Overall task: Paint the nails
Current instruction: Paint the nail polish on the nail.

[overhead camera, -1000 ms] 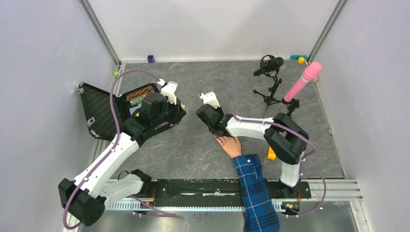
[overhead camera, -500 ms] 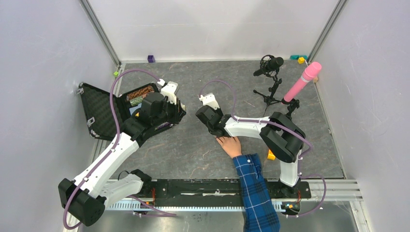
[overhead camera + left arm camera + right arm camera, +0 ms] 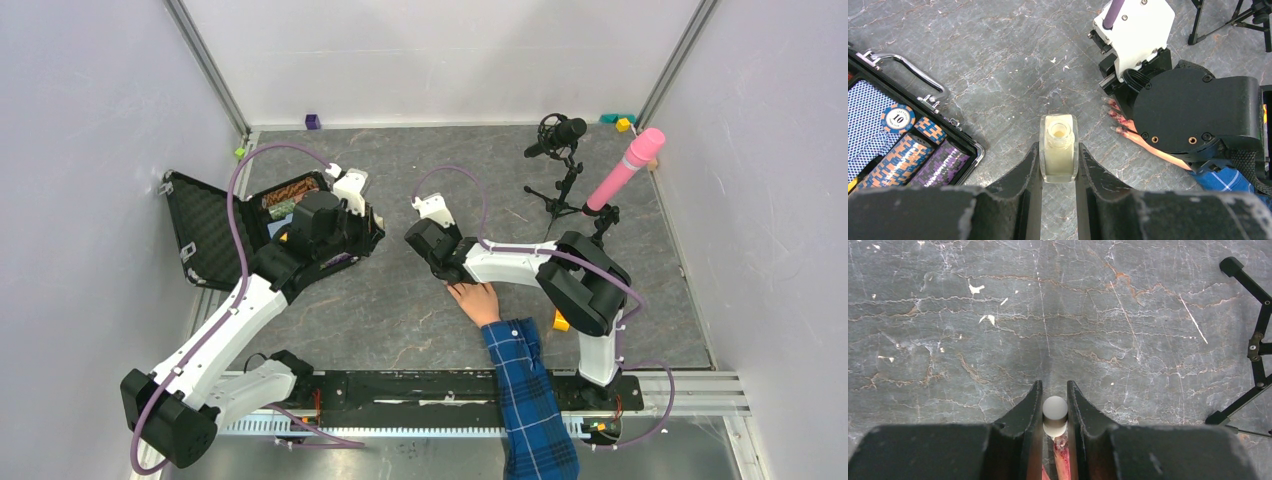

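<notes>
— Has anything moved in the last second?
— Very little. Seen from overhead, the elbow of the right arm [image 3: 510, 265] has slid slightly to the left, and its wrist has gone with it. The left arm [image 3: 232, 320] sits where it was, and so does the hand [image 3: 478, 300].
— What have the left jaws got?
— They are closed to a narrow gap on a small pale bottle [image 3: 1059, 157]. It is held tilted in the air with its neck uncovered. The open case [image 3: 955, 137] of poker chips [image 3: 903, 152] lies to its left on the tabletop [image 3: 998, 60].
— And the right jaws?
— They are almost shut, pinching a white round-topped cap [image 3: 1055, 414]. I cannot tell whether anything below the cap touches a finger.
— Where are the nails?
— On that hand, which lies flat near the middle of the tabletop. Its blue plaid sleeve [image 3: 525, 385] runs back toward the near edge. The nails [image 3: 1113, 113] poke out from under the right wrist, dark pink with red smears. In the right wrist view, one reddened fingertip [image 3: 1062, 447] shows just below the cap, between the jaws.
</notes>
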Controlling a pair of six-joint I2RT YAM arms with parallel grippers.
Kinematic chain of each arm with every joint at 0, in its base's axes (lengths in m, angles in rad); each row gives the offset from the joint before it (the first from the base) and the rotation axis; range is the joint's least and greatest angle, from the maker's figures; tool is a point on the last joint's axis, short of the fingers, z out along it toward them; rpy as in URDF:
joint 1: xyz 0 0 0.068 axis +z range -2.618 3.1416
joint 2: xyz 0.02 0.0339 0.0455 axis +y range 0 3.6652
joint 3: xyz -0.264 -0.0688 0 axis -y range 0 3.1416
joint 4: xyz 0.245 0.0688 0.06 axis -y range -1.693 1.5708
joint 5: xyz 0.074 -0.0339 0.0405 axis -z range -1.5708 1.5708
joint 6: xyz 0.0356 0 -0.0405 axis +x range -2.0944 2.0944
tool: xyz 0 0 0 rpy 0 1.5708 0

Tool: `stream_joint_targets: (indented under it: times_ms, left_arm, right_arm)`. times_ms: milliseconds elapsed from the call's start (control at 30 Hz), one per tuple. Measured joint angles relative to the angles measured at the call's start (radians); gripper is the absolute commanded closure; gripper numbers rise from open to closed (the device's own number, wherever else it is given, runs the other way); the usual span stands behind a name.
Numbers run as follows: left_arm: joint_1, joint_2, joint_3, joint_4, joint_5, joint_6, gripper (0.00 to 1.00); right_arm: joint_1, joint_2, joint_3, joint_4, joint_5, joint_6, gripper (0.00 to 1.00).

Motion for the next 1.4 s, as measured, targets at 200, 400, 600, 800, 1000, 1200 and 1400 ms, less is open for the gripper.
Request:
stream_joint_targets:
  times_ms: [200,400,600,800,1000,1200,1400]
  left_arm:
    - [0.0,0.0,0.0,0.0,0.0,0.0,0.95]
    - [0.0,0.0,0.0,0.0,0.0,0.0,0.95]
    - [0.0,0.0,0.0,0.0,-0.001,0.0,0.95]
    - [0.0,0.0,0.0,0.0,-0.002,0.0,0.95]
    - [0.0,-0.003,0.0,0.0,-0.007,0.0,0.95]
    - [0.0,-0.003,0.0,0.0,-0.009,0.0,0.95]
    - [0.0,-0.003,0.0,0.0,-0.01,0.0,0.95]
  right_arm:
    - [0.0,0.0,0.0,-0.011,0.023,0.001,1.0]
    - [0.0,0.0,0.0,-0.019,0.038,0.002,1.0]
    - [-0.005,0.0,0.0,-0.034,0.053,0.005,1.0]
    - [-0.012,0.0,0.0,-0.039,0.066,0.009,1.0]
    - [-0.014,-0.001,0.0,-0.04,0.066,0.0,1.0]
    - [-0.011,-0.024,-0.007,-0.013,0.04,-0.032,1.0]
    - [-0.005,-0.033,-0.007,0.033,-0.011,-0.063,1.0]
